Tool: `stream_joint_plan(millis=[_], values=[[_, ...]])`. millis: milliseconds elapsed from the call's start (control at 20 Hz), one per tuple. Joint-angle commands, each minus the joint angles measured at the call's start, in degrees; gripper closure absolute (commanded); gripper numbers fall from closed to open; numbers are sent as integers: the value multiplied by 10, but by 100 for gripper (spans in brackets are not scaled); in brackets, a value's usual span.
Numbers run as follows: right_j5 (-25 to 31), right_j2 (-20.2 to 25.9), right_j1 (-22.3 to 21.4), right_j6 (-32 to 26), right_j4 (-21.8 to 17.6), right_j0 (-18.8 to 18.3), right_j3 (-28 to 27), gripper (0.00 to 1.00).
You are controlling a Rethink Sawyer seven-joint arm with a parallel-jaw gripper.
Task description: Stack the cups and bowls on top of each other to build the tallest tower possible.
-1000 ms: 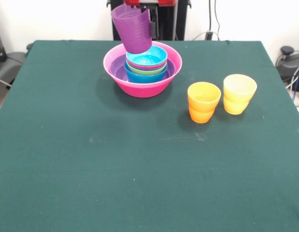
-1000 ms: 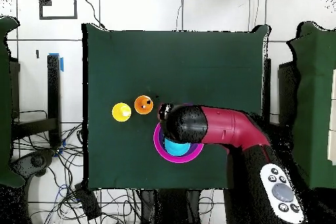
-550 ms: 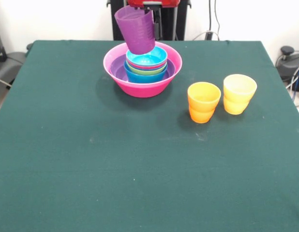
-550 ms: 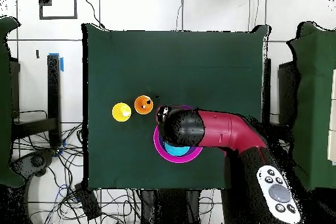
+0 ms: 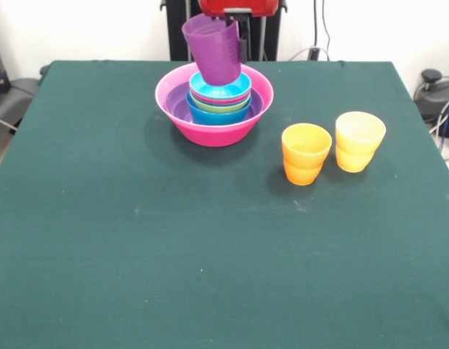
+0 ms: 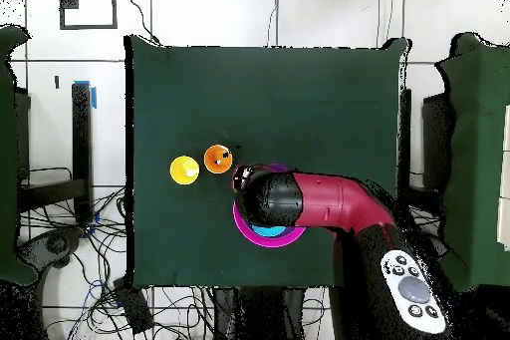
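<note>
A translucent purple cup (image 5: 213, 49) hangs tilted in the air, its base just over the cyan bowl (image 5: 234, 90). My gripper (image 5: 232, 22) is shut on its right rim. That cyan bowl tops the tower: red-pink, green and blue bowls (image 5: 210, 115) nested in a purple bowl (image 5: 176, 109), all inside the wide hot-pink bowl (image 5: 210, 129). To the right, an orange cup (image 5: 306, 153) and a yellow cup (image 5: 359, 140) stand upright side by side. From overhead the arm (image 6: 299, 199) hides the gripper and most of the tower; the orange cup (image 6: 218, 160) and yellow cup (image 6: 184, 170) show beside it.
A dark green cloth covers the table (image 5: 210, 254). Cables and equipment lie off the table's right side (image 5: 437, 91) and left side (image 5: 10, 91).
The purple cup and gripper have shifted right in the front view and come slightly lower, from over the left side to over the middle of the stacked bowls.
</note>
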Motion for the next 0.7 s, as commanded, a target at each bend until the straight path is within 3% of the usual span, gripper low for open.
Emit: stream_joint_plan(millis=[50,250,700], values=[[-52,-7,46,50,-31,23,27,100],[-87,-15,62,53,-42,24,35,100],[-90,-5,32,21,-40,-9,74,100]])
